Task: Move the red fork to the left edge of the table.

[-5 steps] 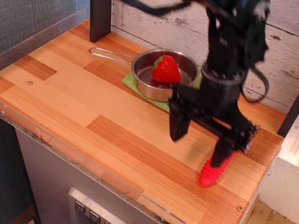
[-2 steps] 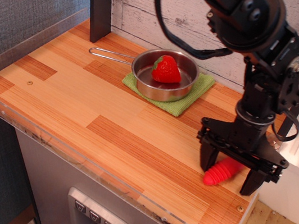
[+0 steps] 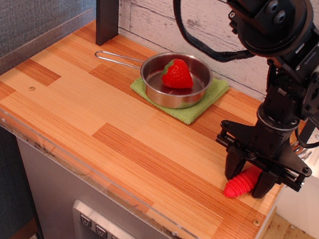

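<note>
The red fork lies near the right front corner of the wooden table. Its ribbed red handle end shows in front of the gripper; the metal tines show behind it. My gripper stands straight down over it, its two black fingers closed against the sides of the handle. The fork still looks to be at table level.
A steel pan holding a red strawberry sits on a green cloth at the back centre, its handle pointing left. A dark post stands at the back left. A clear acrylic rim runs along the left edge.
The gripper swung to the right and turned, came down over the fork's handle, and its fingers closed in from wide open onto the handle. The fork shifted slightly right.
</note>
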Robot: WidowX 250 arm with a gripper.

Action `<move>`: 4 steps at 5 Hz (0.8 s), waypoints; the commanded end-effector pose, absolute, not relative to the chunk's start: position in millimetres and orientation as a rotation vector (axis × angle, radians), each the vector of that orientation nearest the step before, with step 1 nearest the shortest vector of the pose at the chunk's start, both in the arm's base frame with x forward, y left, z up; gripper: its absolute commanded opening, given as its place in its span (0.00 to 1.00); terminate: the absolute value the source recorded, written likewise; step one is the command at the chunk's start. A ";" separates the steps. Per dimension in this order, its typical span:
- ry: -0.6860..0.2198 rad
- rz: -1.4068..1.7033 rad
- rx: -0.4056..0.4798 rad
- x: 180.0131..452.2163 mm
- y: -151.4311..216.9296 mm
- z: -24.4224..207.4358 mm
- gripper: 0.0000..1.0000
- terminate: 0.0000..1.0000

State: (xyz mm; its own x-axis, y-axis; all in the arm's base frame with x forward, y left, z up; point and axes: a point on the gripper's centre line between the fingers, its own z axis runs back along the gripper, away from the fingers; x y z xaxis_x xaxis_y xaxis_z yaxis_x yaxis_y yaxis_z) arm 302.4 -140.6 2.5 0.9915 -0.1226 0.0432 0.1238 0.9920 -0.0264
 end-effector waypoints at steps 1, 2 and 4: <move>-0.063 -0.132 -0.090 296.4 -124.9 41.2 0.00 0.00; -0.115 -0.058 -0.114 285.8 -85.7 85.4 0.00 0.00; -0.137 0.032 -0.049 267.7 11.1 120.3 0.00 0.00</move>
State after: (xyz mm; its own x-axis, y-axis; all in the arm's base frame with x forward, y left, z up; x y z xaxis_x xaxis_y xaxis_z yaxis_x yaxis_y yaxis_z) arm 267.8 14.7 107.3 0.9955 0.0402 0.0861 -0.0358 0.9980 -0.0512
